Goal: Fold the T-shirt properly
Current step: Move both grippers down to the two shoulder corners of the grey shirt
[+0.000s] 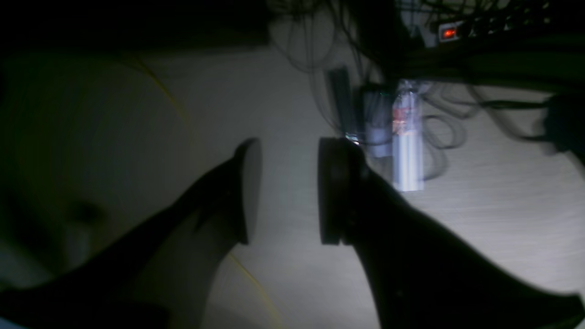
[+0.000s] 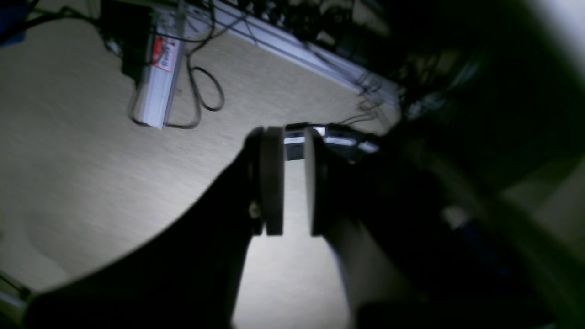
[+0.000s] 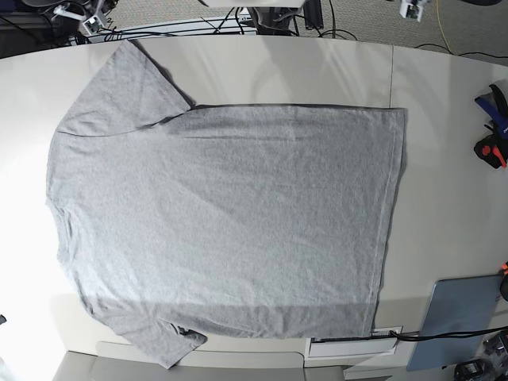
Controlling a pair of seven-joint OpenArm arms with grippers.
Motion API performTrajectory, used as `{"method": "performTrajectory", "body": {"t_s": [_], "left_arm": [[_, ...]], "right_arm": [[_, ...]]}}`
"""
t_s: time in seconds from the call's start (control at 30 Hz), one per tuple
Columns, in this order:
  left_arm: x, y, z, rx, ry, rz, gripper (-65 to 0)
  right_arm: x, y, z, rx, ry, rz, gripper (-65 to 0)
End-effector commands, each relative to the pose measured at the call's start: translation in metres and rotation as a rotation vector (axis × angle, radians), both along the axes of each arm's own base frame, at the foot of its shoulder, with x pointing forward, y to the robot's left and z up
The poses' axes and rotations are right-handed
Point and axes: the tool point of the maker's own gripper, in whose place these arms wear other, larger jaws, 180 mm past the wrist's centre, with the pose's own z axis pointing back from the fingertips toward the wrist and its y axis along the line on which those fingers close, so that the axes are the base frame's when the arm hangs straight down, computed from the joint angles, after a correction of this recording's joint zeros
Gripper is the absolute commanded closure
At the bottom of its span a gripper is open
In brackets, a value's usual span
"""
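Across the pale desk (image 3: 444,159) lies the large heather-grey cotton T-shirt (image 3: 230,214), spread flat with its plain side up, neck toward the left of the base view and hem toward the right. One short sleeve (image 3: 119,87) points to the far edge, the other (image 3: 163,341) hangs over the near edge. No fold looks made yet.

Neither arm shows over the cloth from the base view. From its own wrist camera, the left gripper (image 1: 283,192) has its fingers standing part open with nothing between them, and it looks toward a floor with cables. The right gripper (image 2: 295,183) has its fingers narrow, a slim gap showing, and nothing held there either.

To my eye the first step is taking a long side. Each arm would do well to pinch only the top layer near a corner, one by the shoulder and one by the hem, and carry both across evenly so the crease runs straight.

Room is good on the hem side, though a grey-blue flat pad (image 3: 456,321) and red-handled tools (image 3: 494,147) sit there. The near edge is tight.
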Motion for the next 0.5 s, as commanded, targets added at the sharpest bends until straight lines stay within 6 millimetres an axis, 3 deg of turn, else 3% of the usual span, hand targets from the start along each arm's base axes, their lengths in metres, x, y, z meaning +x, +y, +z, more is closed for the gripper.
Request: {"method": "performTrajectory", "body": {"t_s": [0.0, 0.2, 0.47], "left_arm": [[0.011, 0.002, 0.013, 0.025, -0.04, -0.064, -21.9], [0.056, 0.011, 0.057, 0.217, -0.145, -0.383, -21.9], [0.101, 0.008, 0.094, 0.331, -0.222, -0.738, -21.9]], "right_arm": [[0.007, 0.004, 0.01, 0.001, -0.023, 0.057, -9.0], [0.04, 0.023, 0.046, -0.1, -0.103, 0.287, -9.0], [0.092, 0.033, 0.095, -0.162, -0.296, 0.352, -9.0]]}}
